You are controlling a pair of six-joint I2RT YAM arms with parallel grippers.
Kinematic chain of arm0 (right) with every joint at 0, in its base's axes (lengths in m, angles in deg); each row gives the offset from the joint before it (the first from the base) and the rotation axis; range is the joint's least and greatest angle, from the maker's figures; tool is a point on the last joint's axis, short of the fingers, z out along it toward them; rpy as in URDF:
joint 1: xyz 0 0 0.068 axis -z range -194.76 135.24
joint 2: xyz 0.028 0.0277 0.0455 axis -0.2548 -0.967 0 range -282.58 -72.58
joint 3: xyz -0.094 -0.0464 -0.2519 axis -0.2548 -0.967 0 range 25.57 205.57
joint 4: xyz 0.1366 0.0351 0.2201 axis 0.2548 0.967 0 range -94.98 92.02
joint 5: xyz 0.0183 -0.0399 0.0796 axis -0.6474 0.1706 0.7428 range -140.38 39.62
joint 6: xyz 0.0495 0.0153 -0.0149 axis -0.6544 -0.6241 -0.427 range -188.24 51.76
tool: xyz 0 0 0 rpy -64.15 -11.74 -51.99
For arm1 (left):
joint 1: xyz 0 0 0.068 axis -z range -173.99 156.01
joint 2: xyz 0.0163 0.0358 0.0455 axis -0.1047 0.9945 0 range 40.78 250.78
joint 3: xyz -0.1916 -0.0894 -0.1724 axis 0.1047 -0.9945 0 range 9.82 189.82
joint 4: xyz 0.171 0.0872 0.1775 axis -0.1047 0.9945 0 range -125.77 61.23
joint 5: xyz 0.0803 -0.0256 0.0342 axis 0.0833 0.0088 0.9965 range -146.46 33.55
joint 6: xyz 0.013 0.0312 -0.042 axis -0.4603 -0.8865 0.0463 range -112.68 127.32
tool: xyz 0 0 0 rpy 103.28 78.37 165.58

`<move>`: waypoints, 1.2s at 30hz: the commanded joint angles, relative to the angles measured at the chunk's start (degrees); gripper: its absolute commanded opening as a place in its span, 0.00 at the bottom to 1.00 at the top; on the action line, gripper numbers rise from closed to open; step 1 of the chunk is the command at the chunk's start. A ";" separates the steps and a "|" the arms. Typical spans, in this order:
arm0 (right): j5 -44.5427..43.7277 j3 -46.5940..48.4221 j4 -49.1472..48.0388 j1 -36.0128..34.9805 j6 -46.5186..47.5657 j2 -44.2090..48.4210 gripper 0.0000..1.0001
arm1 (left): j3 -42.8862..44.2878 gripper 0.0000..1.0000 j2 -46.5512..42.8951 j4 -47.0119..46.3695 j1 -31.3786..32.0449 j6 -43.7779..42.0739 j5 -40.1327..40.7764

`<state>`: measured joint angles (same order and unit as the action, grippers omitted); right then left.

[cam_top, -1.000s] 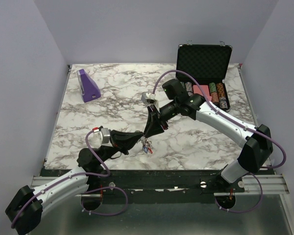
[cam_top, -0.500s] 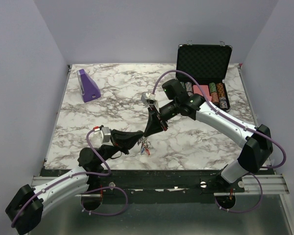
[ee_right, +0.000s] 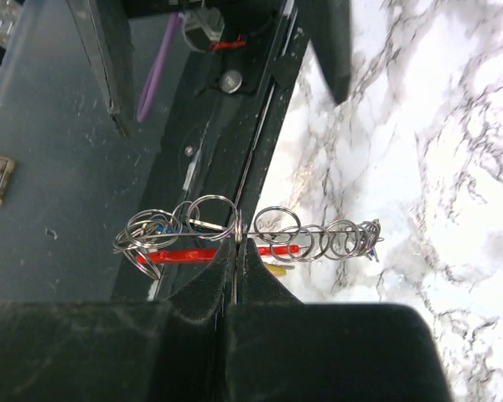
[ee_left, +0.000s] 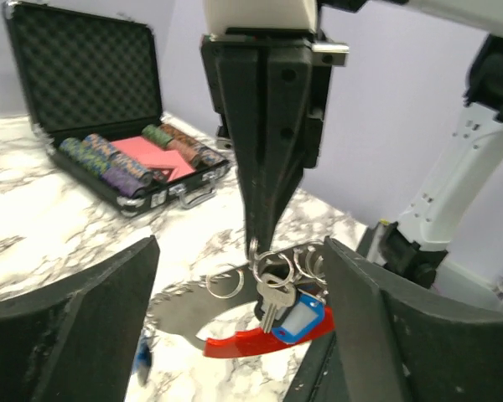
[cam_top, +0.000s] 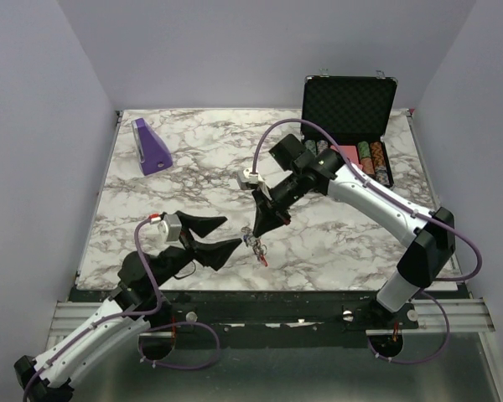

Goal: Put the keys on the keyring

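Near the front edge of the marble table (cam_top: 151, 201), about in the middle, the keyring (cam_top: 255, 243) hangs from the right gripper (cam_top: 253, 235). It is a bunch of thin metal rings (ee_right: 318, 243) in a row. In the left wrist view one of the keys (ee_left: 271, 303), small and silver, hangs down from the rings. A blue plastic piece (ee_left: 302, 320) sits next to it. A red curved piece (ee_left: 251, 342) lies under them. The red piece hangs well above the table.

The right gripper (ee_right: 235, 244) points down. Its two fingers are pressed tight together, and they pinch one ring of the bunch at the very tips. In the left wrist view this gripper (ee_left: 253, 243) comes down from the top and hides part of the wall behind it.

The left gripper (cam_top: 233, 232) is just to the left of the bunch, high over the table. Its jaws are spread wide and hold nothing. Its dark fingers (ee_left: 75, 335) stand on either side of the view, and the bunch is just ahead of the gap between them. It touches neither one.

Well apart, at the back right, a black case (cam_top: 348, 105) stands open with poker chips (cam_top: 369, 159) inside. At the back left is a purple wedge (cam_top: 151, 146).
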<state>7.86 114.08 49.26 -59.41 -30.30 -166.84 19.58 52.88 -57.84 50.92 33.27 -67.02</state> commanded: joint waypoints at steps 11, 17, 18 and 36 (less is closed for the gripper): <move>-5.85 11.15 21.34 -0.97 12.60 -6.55 0.01 | 15.38 0.88 20.42 17.50 0.18 -11.45 -12.45; -6.82 12.92 24.07 -1.06 13.92 -8.22 0.01 | 14.41 0.78 24.02 11.26 0.10 -9.88 -13.87; -7.17 13.09 24.25 -1.06 13.92 -8.40 0.01 | 14.15 0.77 24.20 10.47 0.18 -9.52 -13.69; -13.76 15.20 25.39 -3.87 13.83 -9.28 0.01 | 14.85 0.55 27.01 9.41 0.01 -7.59 -12.63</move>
<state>-4.07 126.93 71.40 -62.38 -16.95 -174.97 33.17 77.71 -47.67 51.03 24.83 -78.21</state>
